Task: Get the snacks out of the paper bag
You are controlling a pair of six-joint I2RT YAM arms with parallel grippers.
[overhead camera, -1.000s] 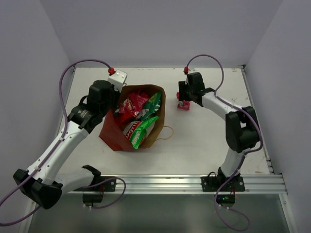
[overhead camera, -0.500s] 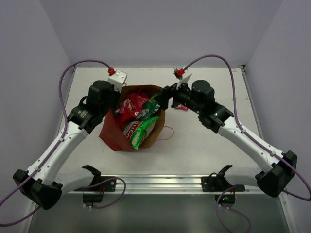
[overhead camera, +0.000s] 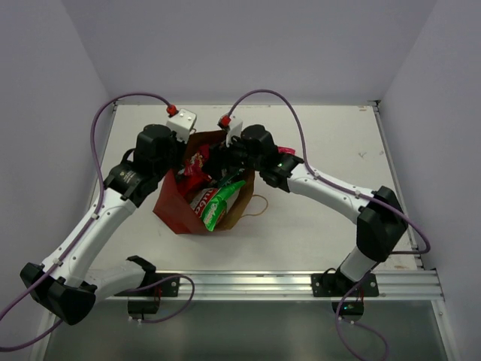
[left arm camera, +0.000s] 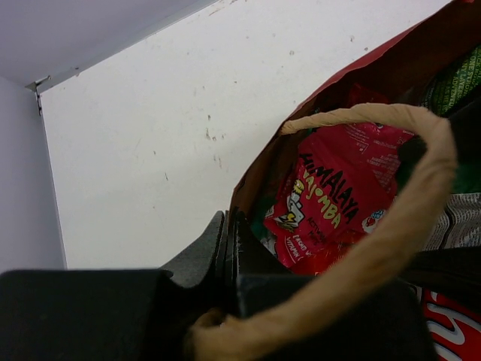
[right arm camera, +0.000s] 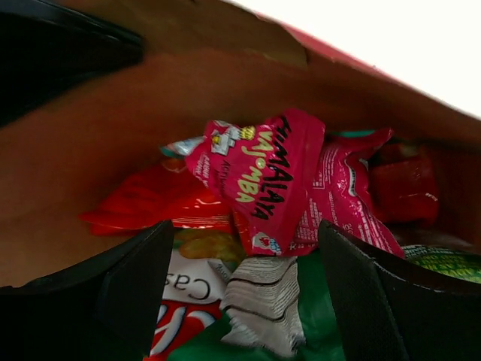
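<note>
The paper bag [overhead camera: 174, 212] holds many snacks [right arm camera: 263, 173]. The left gripper [left arm camera: 228, 229] pinches its rim tight. The right gripper [right arm camera: 244, 252] is wide open inside its mouth.

A white table [overhead camera: 331, 218] carries faint scuffs [overhead camera: 362, 155] toward its far right. Pale walls [overhead camera: 248, 45] stand along the table's far and side edges. A metal rail [overhead camera: 248, 284] lines its near edge.
</note>
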